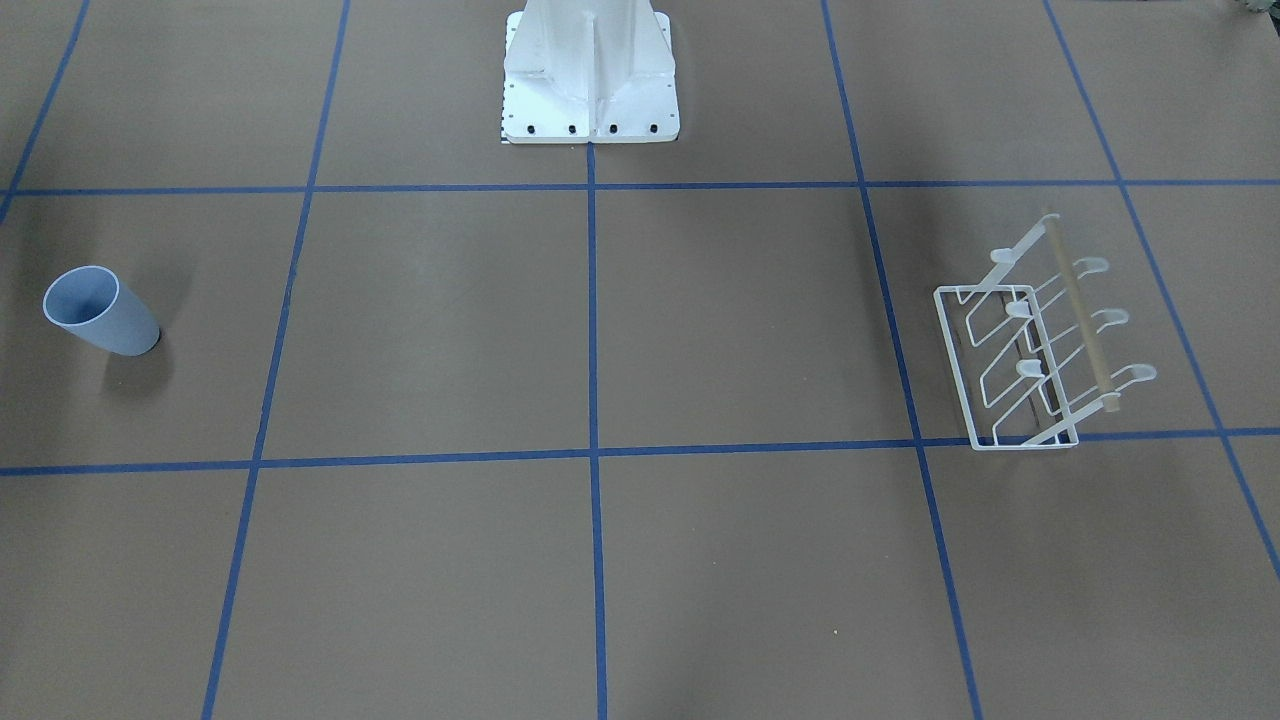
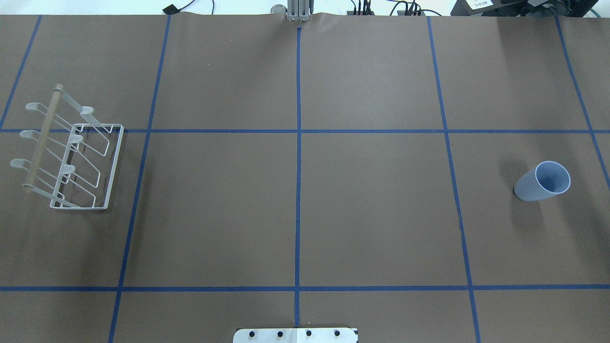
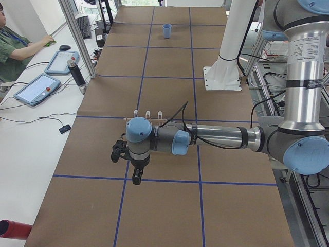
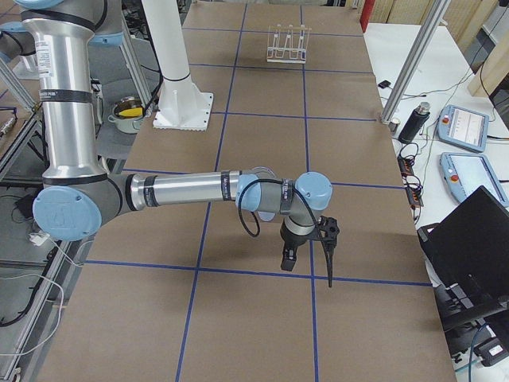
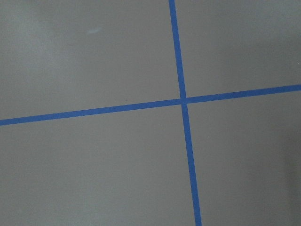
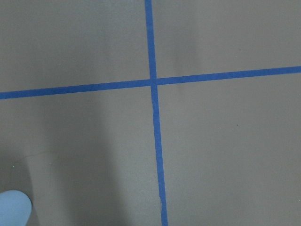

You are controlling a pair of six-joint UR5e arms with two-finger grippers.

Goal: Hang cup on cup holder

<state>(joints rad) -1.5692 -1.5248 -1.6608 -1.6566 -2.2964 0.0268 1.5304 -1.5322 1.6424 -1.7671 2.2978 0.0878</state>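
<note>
The pale blue cup (image 1: 100, 312) stands upright on the brown table, at the right in the overhead view (image 2: 543, 182) and far away in the exterior left view (image 3: 167, 30). A pale blue edge, likely the cup (image 6: 13, 207), shows at the bottom left of the right wrist view. The white wire cup holder (image 1: 1030, 350) with its wooden rod stands at the table's other end (image 2: 71, 157), with nothing on its prongs. My left gripper (image 3: 134, 175) and right gripper (image 4: 308, 267) hang over the table's two ends and show only in the side views. I cannot tell whether they are open or shut.
The robot's white base plate (image 1: 590, 80) stands at the middle of the near table edge (image 2: 295, 335). Blue tape lines (image 5: 183, 100) grid the table. An operator (image 3: 15, 46) sits at a side desk with tablets (image 3: 36, 87). A laptop (image 4: 469, 247) stands on that desk.
</note>
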